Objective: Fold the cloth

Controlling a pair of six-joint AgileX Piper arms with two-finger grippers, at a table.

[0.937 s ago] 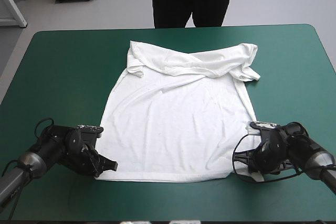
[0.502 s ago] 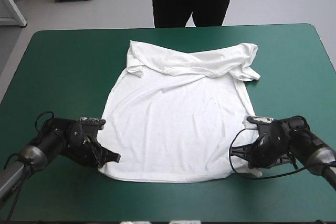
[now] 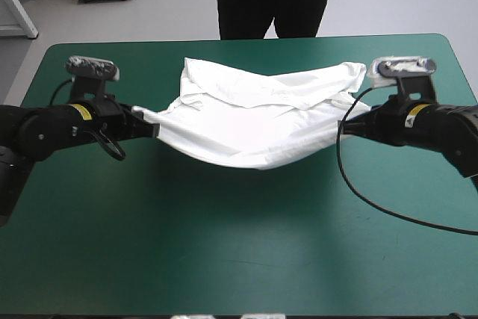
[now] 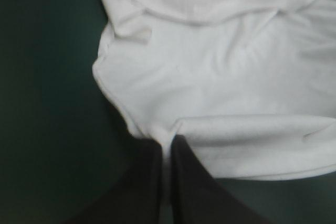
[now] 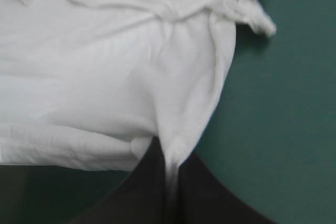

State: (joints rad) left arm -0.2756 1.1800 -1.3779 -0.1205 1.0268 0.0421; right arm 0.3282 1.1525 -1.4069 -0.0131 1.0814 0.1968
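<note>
We pinch the T-shirt [image 3: 261, 121] hem with left claw [image 3: 153, 131] at nine o'clock, right claw [image 3: 346, 126] at three, to fold toward twelve.

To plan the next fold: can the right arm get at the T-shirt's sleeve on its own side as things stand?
Probably not yet. The right gripper is shut on the lifted hem of the T-shirt, so it is occupied; the sleeve lies close ahead with nothing covering it.

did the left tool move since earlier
Yes: the black-fingered left tool went from the teal-green table's near edge toward its far edge, gripping the white T-shirt.
</note>
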